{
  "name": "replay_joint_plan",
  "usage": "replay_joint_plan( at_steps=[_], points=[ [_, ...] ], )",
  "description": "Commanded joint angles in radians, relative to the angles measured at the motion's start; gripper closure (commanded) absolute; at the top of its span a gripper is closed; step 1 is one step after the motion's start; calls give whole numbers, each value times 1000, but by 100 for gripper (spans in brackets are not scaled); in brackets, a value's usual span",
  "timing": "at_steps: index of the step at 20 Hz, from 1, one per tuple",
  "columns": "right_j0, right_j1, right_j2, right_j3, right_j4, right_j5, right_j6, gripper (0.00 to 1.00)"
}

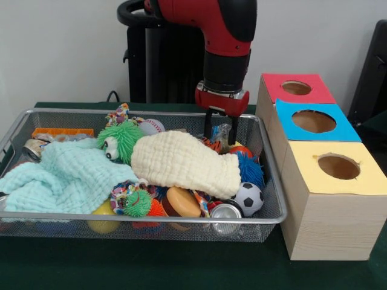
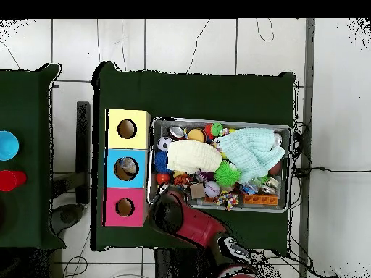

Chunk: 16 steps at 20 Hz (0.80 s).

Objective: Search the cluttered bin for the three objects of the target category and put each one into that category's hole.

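1. Dark green table cover (image 1: 181,275), cloth, spread over the whole work surface; in the overhead view (image 2: 196,87) its edges hang uneven.
2. Second green-covered table (image 2: 25,210), overhead view, left edge, apart from the first.
3. Blue round object (image 2: 6,145), on the second table, cut by the picture's edge.
4. Red object (image 2: 9,179), just beside the blue one.
5. White tiled floor (image 2: 181,43), dark joints.
6. Thin black cables (image 2: 322,170), loose on the floor.
7. Black cabinet (image 1: 163,66), against the pale wall (image 1: 60,48).
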State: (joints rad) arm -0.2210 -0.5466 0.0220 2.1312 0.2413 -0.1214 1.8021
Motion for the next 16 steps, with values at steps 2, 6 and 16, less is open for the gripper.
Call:
replay_joint_plan(
  at_steps=[2,6,16],
  points=[
    [-26,119,124,11,-60,195,81,0],
    [-18,88,115,28,11,210,165,0],
    [51,-30,53,36,125,298,243,0]
  ],
)
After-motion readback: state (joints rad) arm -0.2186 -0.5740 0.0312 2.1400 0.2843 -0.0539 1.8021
